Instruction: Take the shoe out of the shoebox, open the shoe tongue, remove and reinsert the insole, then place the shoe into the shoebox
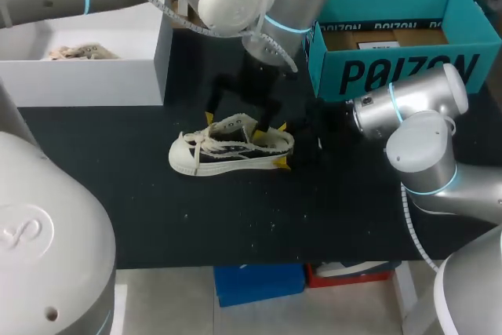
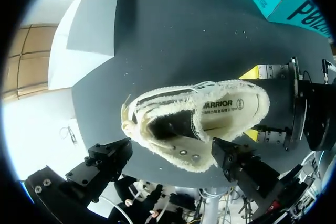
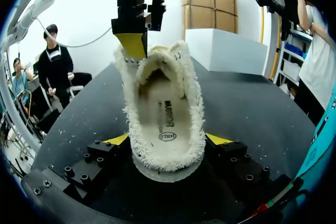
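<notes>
shoe (image 1: 231,149) crosswise, toe left | right claw (image 3: 168,139) pinching heel — left claw (image 2: 172,145) wide, empty

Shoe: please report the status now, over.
Right claw shut on shoe, at heel. Left claw open above it. Shoe on table, outside shoebox.

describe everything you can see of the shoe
The shoe is a low cream canvas sneaker with frayed edges, black side panels, pale sole and laces. It stands upright on the dark table, toe to my left, insole showing inside. The right end effector clamps the heel from both sides; the open left end effector hangs over it, one tip at the collar.
</notes>
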Robot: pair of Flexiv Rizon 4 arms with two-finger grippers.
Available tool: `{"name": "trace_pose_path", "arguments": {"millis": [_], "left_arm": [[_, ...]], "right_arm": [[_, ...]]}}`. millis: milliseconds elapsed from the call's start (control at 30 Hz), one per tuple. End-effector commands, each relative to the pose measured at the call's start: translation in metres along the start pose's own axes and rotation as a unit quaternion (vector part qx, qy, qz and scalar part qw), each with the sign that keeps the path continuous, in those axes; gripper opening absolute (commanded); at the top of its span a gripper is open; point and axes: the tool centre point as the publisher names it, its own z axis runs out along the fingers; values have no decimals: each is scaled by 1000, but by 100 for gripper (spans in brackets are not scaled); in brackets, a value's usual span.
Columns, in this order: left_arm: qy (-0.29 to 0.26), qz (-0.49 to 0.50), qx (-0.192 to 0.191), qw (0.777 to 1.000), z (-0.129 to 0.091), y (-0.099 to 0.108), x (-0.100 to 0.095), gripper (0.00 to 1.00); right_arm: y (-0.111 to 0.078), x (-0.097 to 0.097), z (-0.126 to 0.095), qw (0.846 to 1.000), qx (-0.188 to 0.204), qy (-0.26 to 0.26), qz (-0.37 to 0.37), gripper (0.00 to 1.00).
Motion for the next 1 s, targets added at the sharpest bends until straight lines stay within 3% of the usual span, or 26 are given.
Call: {"name": "trace_pose_path", "arguments": {"millis": [33, 133, 167, 233, 333, 400, 433, 567, 600, 667, 1000], "left_arm": [[-26, -4, -6, 1000, 7, -4, 11, 100], [-29, -7, -8, 1000, 12, -4, 11, 100], [-32, -8, -8, 999, 14, -5, 11, 95], [-37, -6, -7, 999, 16, -5, 10, 75], [-44, 0, -6, 999, 19, -7, 9, 68], [-52, 2, -4, 999, 21, -7, 9, 49], [-53, 3, -4, 999, 22, -7, 9, 45], [-62, 10, -6, 998, 25, -6, 11, 40], [-64, 10, -6, 998, 26, -6, 11, 32], [-66, 10, -7, 998, 27, -7, 11, 0], [-65, 12, 0, 998, 23, -8, 9, 0]], "right_arm": [[0, -1, 3, 1000, 0, -1, 1, 0], [0, -1, 3, 1000, 0, -1, 1, 0], [0, -1, 3, 1000, 0, -1, 1, 0], [0, -1, 3, 1000, 0, -1, 1, 0], [0, -1, 3, 1000, 0, -1, 1, 0], [0, -1, 3, 1000, 0, -1, 1, 0], [0, -1, 3, 1000, 0, -1, 1, 0], [0, -1, 3, 1000, 0, -1, 1, 0], [0, -1, 3, 1000, 0, -1, 1, 0], [0, -1, 3, 1000, 0, -1, 1, 0], [0, -1, 3, 1000, 0, -1, 1, 0]]}}
